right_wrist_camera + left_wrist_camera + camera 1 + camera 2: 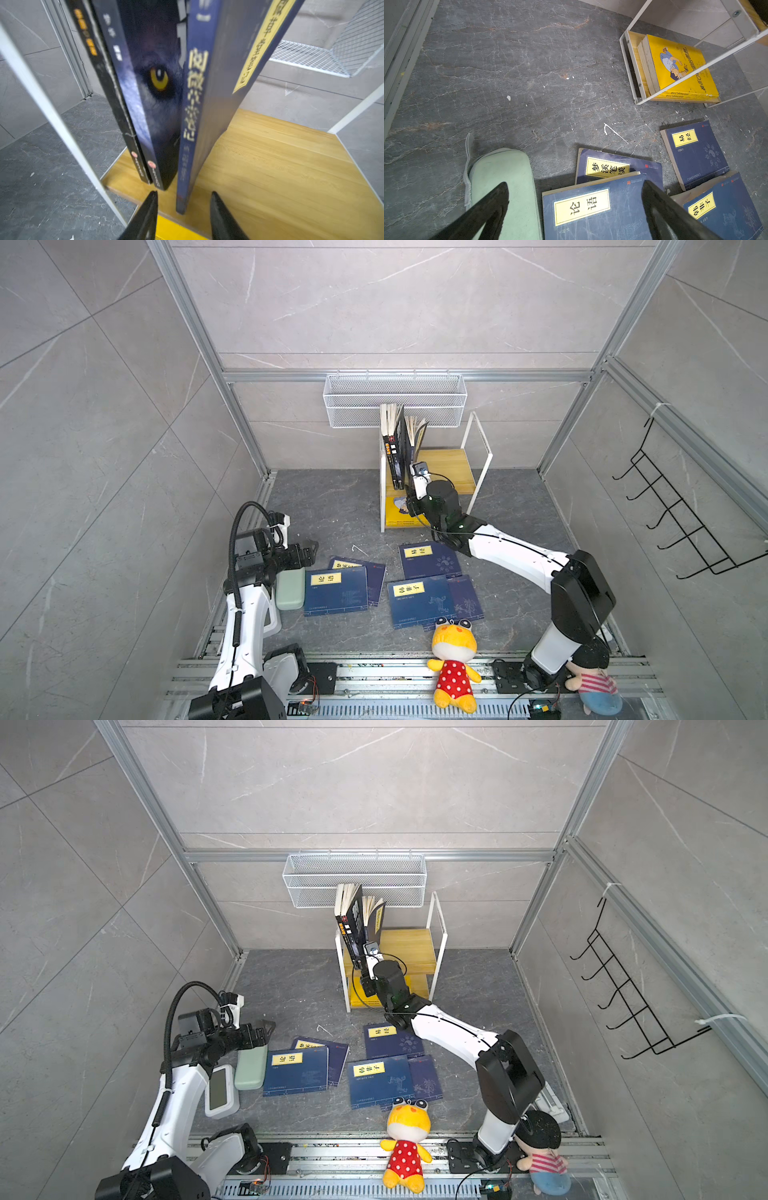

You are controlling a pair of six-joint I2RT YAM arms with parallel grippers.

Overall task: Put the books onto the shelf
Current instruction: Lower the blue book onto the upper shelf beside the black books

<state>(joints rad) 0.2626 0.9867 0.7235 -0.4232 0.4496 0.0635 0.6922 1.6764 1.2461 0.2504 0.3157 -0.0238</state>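
The shelf (451,464) stands at the back wall. On its top board a black wolf-face book (153,87) and a navy book (195,108) stand upright, leaning left. My right gripper (184,193) is open at the board's front edge, and the navy book's spine stands between the jaws with a gap on each side. A yellow book (679,66) lies on the lower tier. Several navy books (336,589) lie flat on the floor. My left gripper (575,184) hangs open and empty above the leftmost floor book (591,207).
A white mesh basket (395,398) hangs just behind the upright books. A black hook rack (681,514) is on the right wall. A green pouch (290,589) lies beside the left gripper. Two plush toys (453,659) (594,676) sit at the front rail.
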